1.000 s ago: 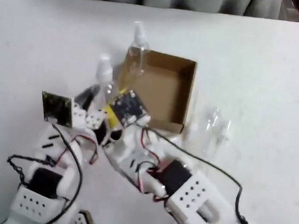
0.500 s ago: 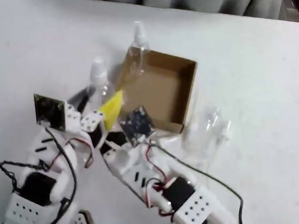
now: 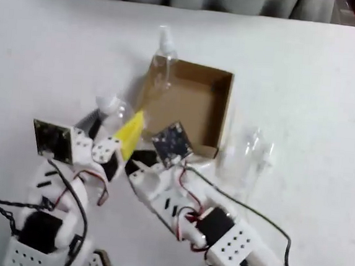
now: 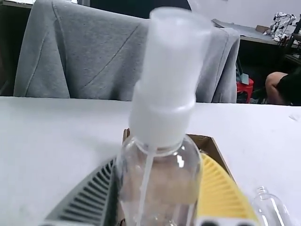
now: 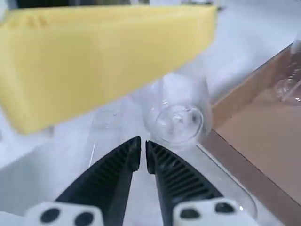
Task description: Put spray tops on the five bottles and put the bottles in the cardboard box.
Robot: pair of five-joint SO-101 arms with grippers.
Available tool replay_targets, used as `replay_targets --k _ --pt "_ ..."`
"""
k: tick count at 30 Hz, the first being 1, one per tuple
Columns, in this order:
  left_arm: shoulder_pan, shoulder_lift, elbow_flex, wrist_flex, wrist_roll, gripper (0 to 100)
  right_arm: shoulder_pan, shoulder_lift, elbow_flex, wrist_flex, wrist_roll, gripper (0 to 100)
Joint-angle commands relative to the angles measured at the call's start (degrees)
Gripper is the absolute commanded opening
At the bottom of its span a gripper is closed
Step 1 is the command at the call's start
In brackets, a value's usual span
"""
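Observation:
A clear bottle (image 4: 157,174) with a white spray top (image 4: 167,80) is held between the grey and yellow fingers of my left gripper (image 4: 155,193), which is shut on it. In the high view this bottle (image 3: 112,107) leans just left of the cardboard box (image 3: 192,106). My right gripper (image 5: 142,147) has its black fingers shut on nothing, just short of the bottle's round base (image 5: 179,121), under the yellow finger (image 5: 103,56). Another topped bottle (image 3: 162,57) stands in the box's far left corner. Clear bottles (image 3: 250,155) lie right of the box.
The box wall (image 5: 244,141) is close beside my right gripper. An uncapped bottle neck (image 4: 269,203) shows near the left gripper. Both arms crowd the table's near left part. A grey chair back (image 4: 94,52) stands beyond the far edge.
The left arm has drawn the topped bottle to the left and toward the near edge, tilting it. The right gripper has pulled back from the bottle and shifted right.

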Motion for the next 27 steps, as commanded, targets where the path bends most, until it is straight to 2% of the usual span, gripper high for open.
replay_targets --k 1,4,9,17,23,27 --pt "0.13 -0.84 -3.43 0.79 0.62 2 2.77 -1.45 -0.88 -0.57 -0.18 1.6" --pt "-0.13 -0.75 -1.49 -1.67 0.62 2 3.74 -1.54 -1.32 3.65 0.7 1.7" --pt "-0.22 -0.66 -0.09 -4.22 0.62 2 8.4 -1.54 -3.25 7.52 8.18 1.6" --pt "-0.22 1.89 0.53 -8.88 0.62 2 20.35 -1.45 -5.01 6.37 8.0 1.6" --pt "-0.22 12.44 0.44 -18.46 0.53 2 32.75 -0.84 -4.66 -1.1 -4.04 1.6" --pt "-0.22 18.86 0.53 -25.67 0.53 2 36.26 -0.84 -4.66 -1.63 -6.51 1.6"
